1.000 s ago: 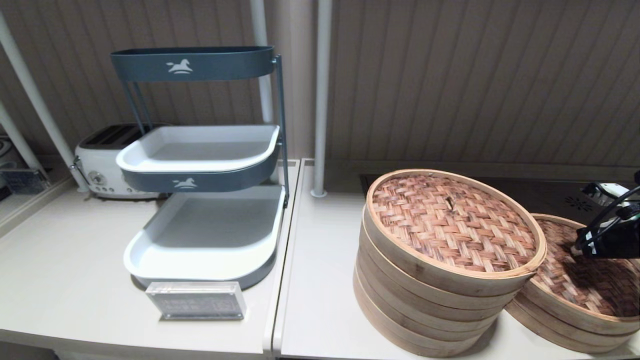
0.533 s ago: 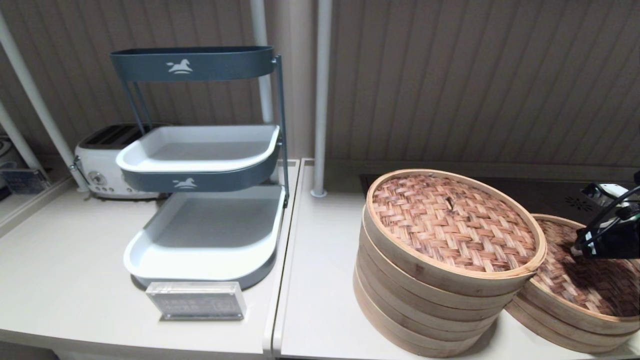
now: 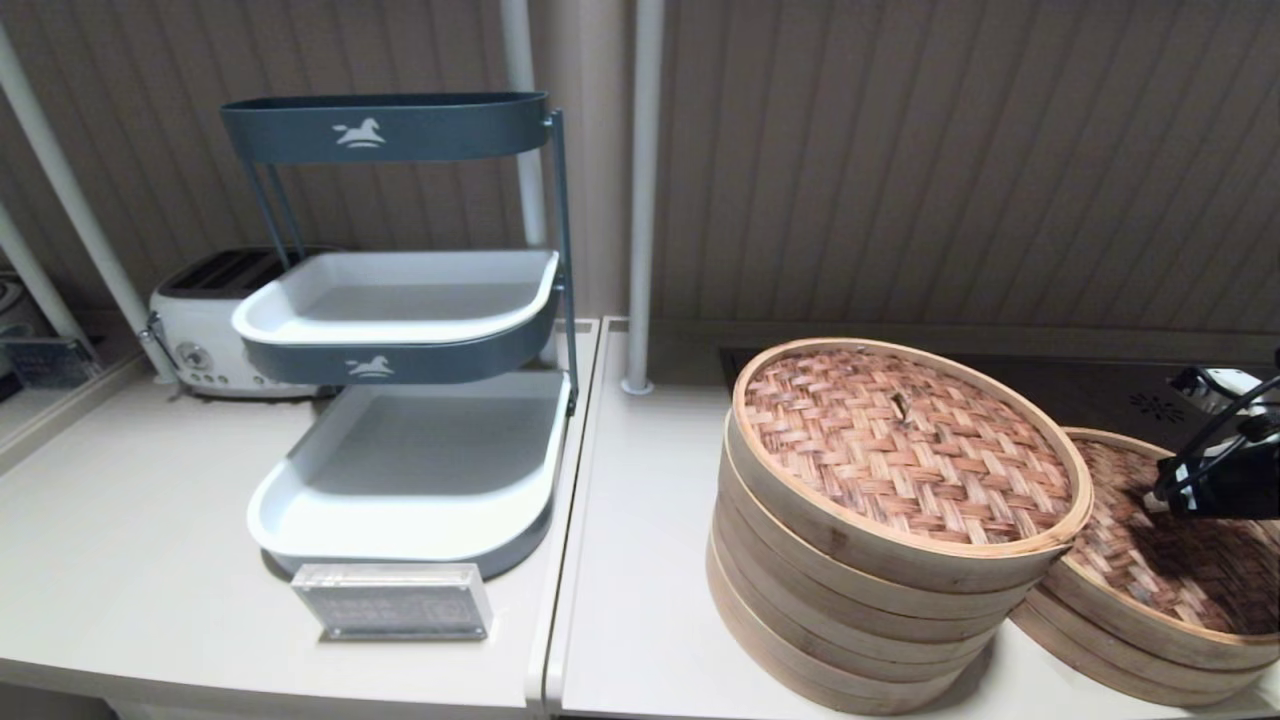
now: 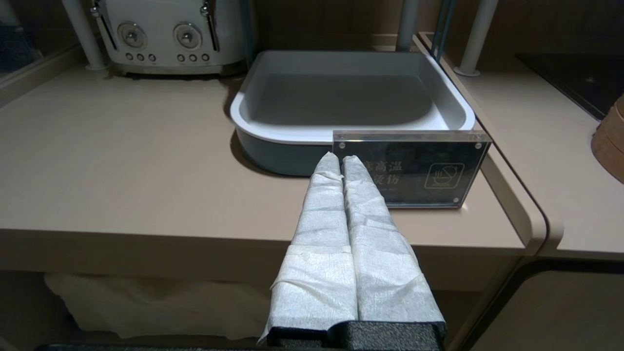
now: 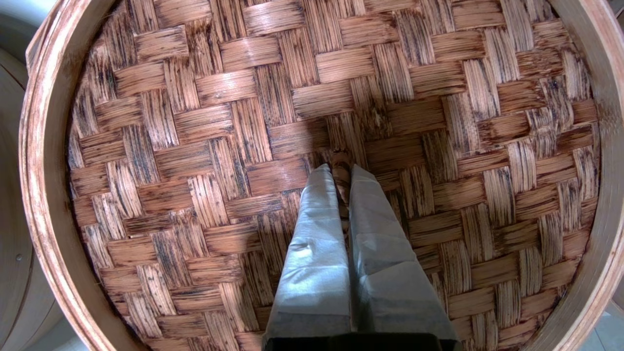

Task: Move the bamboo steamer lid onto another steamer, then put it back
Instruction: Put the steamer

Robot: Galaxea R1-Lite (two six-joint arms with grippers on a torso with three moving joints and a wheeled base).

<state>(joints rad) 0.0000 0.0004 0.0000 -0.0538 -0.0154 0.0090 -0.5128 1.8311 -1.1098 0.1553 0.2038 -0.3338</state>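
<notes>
The bamboo steamer lid, reddish-brown weave in a pale band, lies on a low steamer at the far right of the counter. It fills the right wrist view, the lid seen from above. My right gripper points down at its centre, shut on the small dark loop handle; in the head view the right gripper hangs over the lid. Just left stands another steamer, a tall stack of pale rings under its own woven lid. My left gripper is shut on nothing, parked before the counter's front edge.
A three-tier grey and white rack and a white toaster stand at the left. An acrylic sign sits before the rack. Two white poles rise at the back. A dark hob lies behind the steamers.
</notes>
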